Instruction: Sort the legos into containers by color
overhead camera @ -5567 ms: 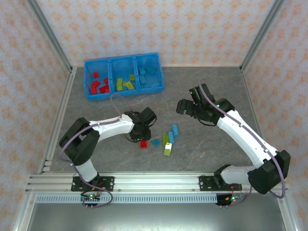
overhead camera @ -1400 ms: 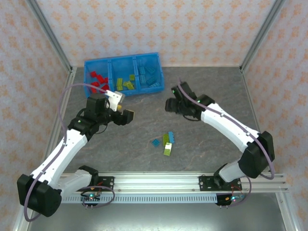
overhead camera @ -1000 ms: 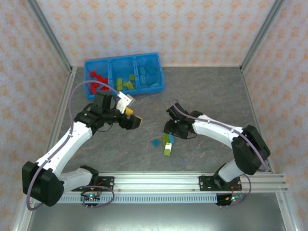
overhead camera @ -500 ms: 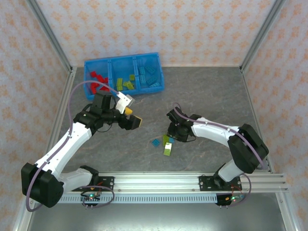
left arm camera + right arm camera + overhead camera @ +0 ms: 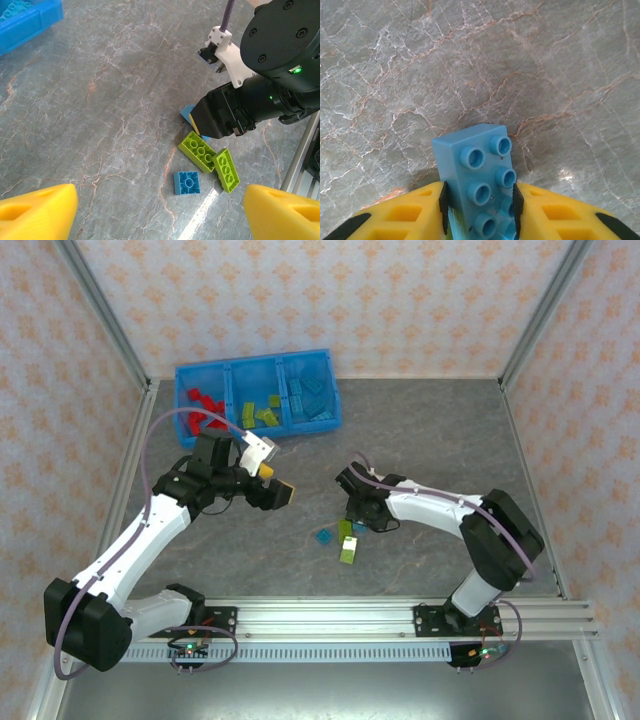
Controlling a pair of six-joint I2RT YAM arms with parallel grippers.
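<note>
Okay, blue tray (image 5: 255, 363) sits at the far left of the grey marbled table (image 5: 430, 440). Its left compartment holds the red legos (image 5: 203, 410), the middle one the lime legos (image 5: 262, 412), the right one the light-blue legos (image 5: 310, 398).

The left gripper (image 5: 277, 484) hovers just in front of the tray's near wall, below the middle compartment. Its yellow fingers (image 5: 37, 210) stand wide apart with nothing between them.

The right gripper (image 5: 357, 518) is farther out from the tray, toward the arm bases, roughly in line with the tray's right end, low over the loose pile. Its fingers (image 5: 415, 217) are clamped on a light-blue brick (image 5: 477, 172): black pads press its two long sides, studs face the wrist camera, and the free end pokes out past the fingertips. Can't tell if the brick is off the table.

The loose pile is on the side of the right gripper away from the tray. One lime brick (image 5: 200, 150) touches a second lime brick (image 5: 226, 170) at a corner. A small blue square brick (image 5: 187, 182) lies flat just beside them, studs down.
</note>
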